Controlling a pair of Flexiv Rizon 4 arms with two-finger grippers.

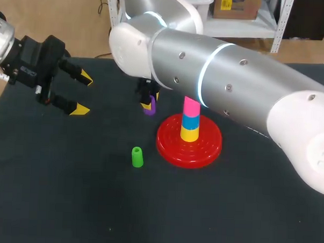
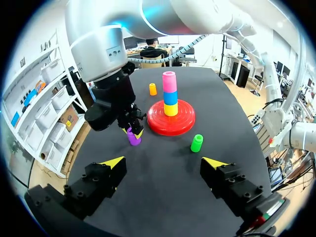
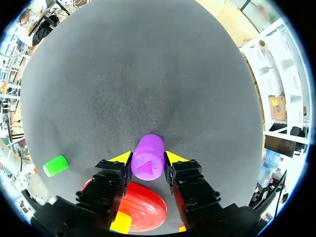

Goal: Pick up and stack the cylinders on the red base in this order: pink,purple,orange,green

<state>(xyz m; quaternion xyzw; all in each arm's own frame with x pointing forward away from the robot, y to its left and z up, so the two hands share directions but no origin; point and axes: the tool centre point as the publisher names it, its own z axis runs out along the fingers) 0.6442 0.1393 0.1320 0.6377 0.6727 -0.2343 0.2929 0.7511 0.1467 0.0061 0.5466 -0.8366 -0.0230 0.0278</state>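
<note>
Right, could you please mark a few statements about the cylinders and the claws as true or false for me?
1. The pink cylinder tops the stack on the red base. True.
2. The green cylinder sits on that stack. False: it is on the table, apart from the base.
3. The left claw is open and empty. True.
4. The right claw is open and empty. False: it is shut on the purple cylinder.
</note>
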